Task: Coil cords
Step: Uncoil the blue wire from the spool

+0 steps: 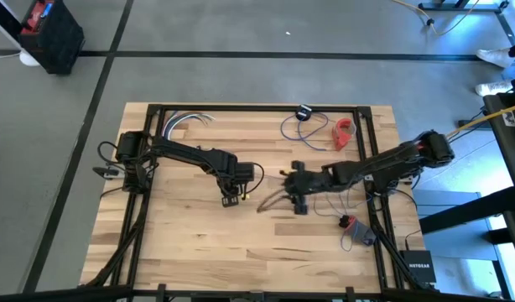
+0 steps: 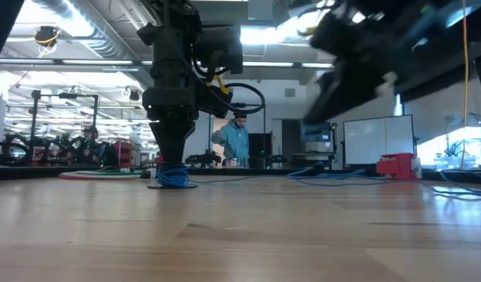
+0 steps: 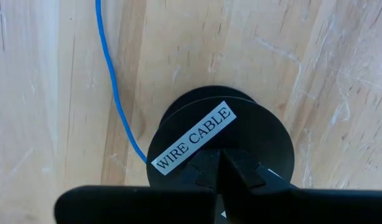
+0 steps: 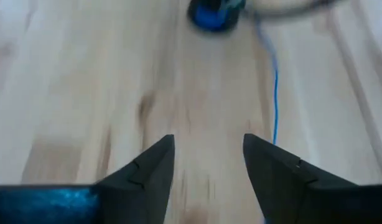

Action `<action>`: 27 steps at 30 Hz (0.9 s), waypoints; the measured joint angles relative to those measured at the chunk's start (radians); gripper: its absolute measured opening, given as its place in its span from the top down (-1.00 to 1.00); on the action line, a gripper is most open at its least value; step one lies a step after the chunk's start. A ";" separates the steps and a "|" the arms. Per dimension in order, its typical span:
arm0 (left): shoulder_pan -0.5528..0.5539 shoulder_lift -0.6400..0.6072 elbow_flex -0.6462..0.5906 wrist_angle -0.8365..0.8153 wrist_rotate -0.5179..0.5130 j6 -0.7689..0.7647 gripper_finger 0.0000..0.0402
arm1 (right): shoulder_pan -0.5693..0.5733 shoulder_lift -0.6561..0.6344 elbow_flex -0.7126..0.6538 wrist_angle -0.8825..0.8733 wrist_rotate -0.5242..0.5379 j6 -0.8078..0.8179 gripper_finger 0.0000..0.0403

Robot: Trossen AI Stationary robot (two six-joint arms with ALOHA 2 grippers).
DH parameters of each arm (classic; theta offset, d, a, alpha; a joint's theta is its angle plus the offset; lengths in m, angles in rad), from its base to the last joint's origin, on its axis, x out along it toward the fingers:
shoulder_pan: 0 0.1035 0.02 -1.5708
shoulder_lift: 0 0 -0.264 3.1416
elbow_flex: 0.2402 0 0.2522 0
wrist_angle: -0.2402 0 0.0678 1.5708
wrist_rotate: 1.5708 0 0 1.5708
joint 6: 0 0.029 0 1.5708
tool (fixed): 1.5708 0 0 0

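Pale plank table [image 1: 182, 243], workshop behind

My left hand [image 1: 231, 200] is sitting on the spool [image 3: 219, 143] mid-bench [image 1: 182, 243]. The cord [image 3: 113, 87] is trailing off the spool across the bench. My right hand [image 4: 206, 165] is hovering just right of it.

A blue cord [image 3: 113, 87] runs over pale wood table [image 3: 41, 93] to a black, white-labelled spool [image 3: 219, 146].

Pale scuffed wood table [image 3: 48, 93] — matt black plastic spool [image 3: 222, 134].
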State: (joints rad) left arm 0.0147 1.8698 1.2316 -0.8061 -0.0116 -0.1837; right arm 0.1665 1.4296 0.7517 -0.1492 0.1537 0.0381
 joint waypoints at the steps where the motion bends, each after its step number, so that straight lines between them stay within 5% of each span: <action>1: 0.000 0.000 0.000 0.000 0.000 0.000 1.00 | -0.019 0.024 -0.009 0.079 -0.013 -0.015 0.05; 6: 0.000 0.000 0.000 0.004 0.000 0.000 1.00 | -0.115 0.180 -0.015 0.315 -0.026 -0.070 0.12; 17: -0.001 0.001 0.000 0.012 0.001 0.000 1.00 | -0.281 0.426 0.028 0.468 -0.121 -0.099 0.27; 25: -0.008 0.001 0.000 0.011 -0.003 0.000 1.00 | -0.286 0.425 0.030 0.425 -0.087 -0.167 0.92; 27: -0.008 0.001 0.000 0.010 -0.002 -0.004 1.00 | -0.270 0.403 0.030 0.373 -0.066 -0.175 0.93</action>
State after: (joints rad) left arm 0.0063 1.8706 1.2317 -0.7959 -0.0139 -0.1878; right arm -0.1034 1.8322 0.7815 0.2235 0.0875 -0.1366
